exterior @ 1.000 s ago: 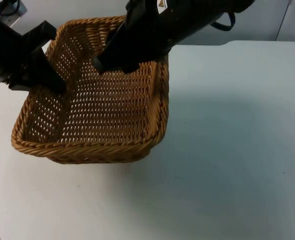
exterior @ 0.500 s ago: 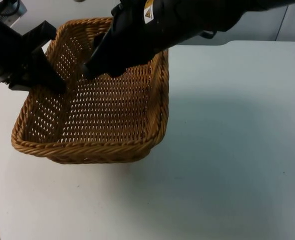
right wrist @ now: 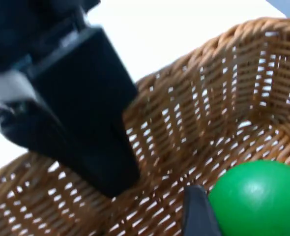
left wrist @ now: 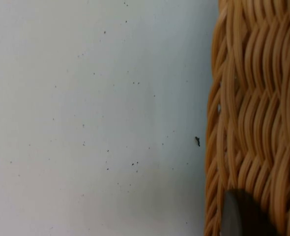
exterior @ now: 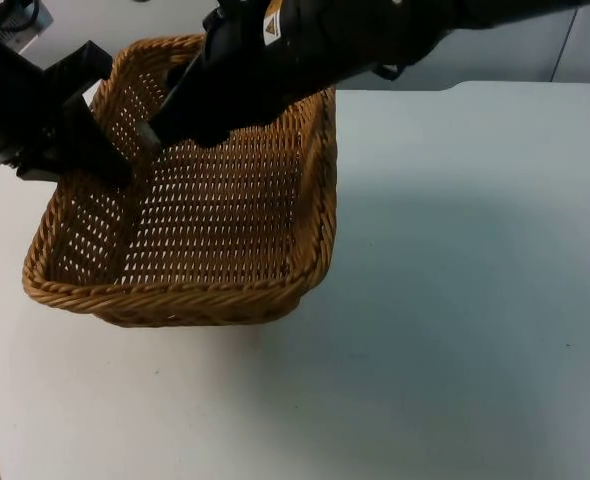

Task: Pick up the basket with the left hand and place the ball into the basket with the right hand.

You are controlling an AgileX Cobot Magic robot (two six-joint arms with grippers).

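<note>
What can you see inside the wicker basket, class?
The right tool reaches into the basket, holding a green ball above its woven floor. The left tool grips its wall. That arm hides the far part.

Woven wicker basket (exterior: 215,220), smooth green ball (right wrist: 255,199)

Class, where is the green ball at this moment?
The green ball is in the right claw above the wicker basket, which the left claw holds by its left wall.
</note>
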